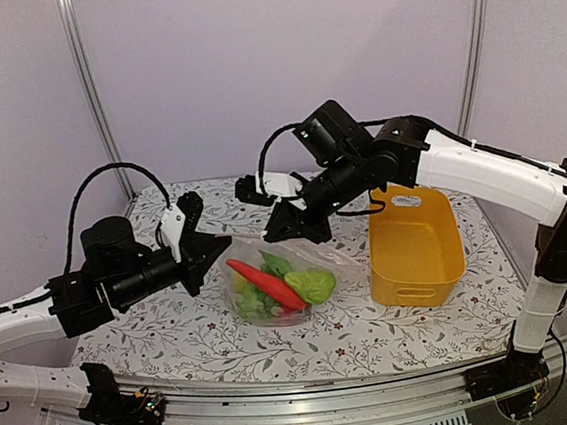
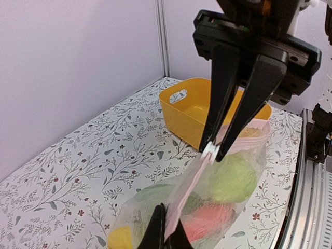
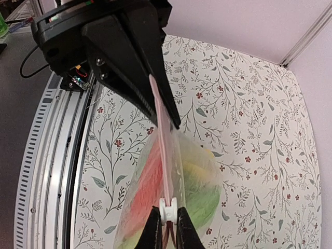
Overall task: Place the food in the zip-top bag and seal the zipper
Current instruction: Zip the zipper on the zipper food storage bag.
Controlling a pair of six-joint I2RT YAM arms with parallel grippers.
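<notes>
The clear zip-top bag (image 1: pixel 320 261) hangs between my two grippers with the food inside it: a red-orange carrot (image 1: pixel 265 283), a green pear (image 1: pixel 313 285) and other green pieces. A yellow piece (image 2: pixel 120 238) shows low in the bag in the left wrist view. The zipper (image 3: pixel 163 150) is a pinkish strip stretched taut along the mouth. My left gripper (image 2: pixel 167 228) is shut on the strip's left end. My right gripper (image 3: pixel 167 220) is shut on the zipper's white slider (image 3: pixel 167 210). In the top view the left gripper (image 1: pixel 219 254) stands at the left end of the bag and the right gripper close beside it.
A yellow plastic basket (image 1: pixel 417 245) stands empty to the right of the bag, under the right arm. The floral tablecloth (image 1: pixel 175 333) covers the table. A metal rail (image 3: pixel 52 155) runs along the near edge. Walls close the back and sides.
</notes>
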